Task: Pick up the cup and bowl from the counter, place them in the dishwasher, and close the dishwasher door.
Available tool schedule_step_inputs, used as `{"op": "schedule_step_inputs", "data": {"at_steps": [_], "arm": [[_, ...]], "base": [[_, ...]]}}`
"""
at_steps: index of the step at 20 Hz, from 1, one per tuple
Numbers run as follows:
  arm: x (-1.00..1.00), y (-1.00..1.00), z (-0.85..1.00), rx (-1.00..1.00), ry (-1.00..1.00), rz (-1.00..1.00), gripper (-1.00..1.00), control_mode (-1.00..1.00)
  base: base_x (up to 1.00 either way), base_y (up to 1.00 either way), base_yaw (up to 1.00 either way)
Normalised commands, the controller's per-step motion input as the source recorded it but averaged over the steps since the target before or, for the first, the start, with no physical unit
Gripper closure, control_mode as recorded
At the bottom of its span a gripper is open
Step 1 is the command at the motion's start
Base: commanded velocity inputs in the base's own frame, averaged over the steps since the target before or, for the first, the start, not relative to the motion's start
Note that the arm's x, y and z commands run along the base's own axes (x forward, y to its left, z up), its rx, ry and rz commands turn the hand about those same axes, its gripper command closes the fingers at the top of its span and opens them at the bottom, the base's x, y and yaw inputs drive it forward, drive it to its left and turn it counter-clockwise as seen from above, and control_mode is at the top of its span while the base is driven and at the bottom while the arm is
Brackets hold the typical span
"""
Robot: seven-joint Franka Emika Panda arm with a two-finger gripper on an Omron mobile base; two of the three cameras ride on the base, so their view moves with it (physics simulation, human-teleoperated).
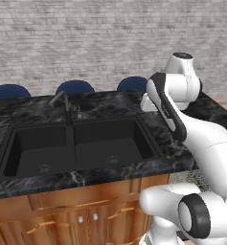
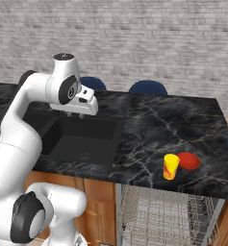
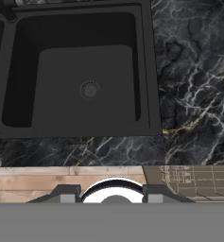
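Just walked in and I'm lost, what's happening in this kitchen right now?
A white robot arm has its gripper above the black sink, with nothing between its fingers. The yellow cup and red bowl sit side by side on the counter, untouched. Below them the dishwasher stands open with its rack showing.

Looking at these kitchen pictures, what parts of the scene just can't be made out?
- Grey wire-mesh dishwasher rack: right base view, lower part cut off by the bottom edge; its grey door cannot be made out.
- Small bright yellow cup: right base view, hides part of the small shallow red bowl beside it.
- Two-finger gripper: right base view, too small to tell how far its jaws stand.
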Motion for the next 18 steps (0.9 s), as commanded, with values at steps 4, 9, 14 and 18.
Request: {"op": "schedule_step_inputs", "data": {"at_steps": [4,9,14,18], "arm": [[0.00,-0.10,0.00,0.00,0.00,0.00,-1.00,-1.00],[0.00,-0.26,0.00,0.00,0.00,0.00,-1.00,-1.00],[0.00,-0.35,0.00,0.00,0.00,0.00,-1.00,-1.00],[0.00,-0.36,0.00,0.00,0.00,0.00,-1.00,-1.00]], "base": [[0.00,0.00,0.00],[0.00,0.00,0.00],[0.00,0.00,0.00],[0.00,0.00,0.00]]}}
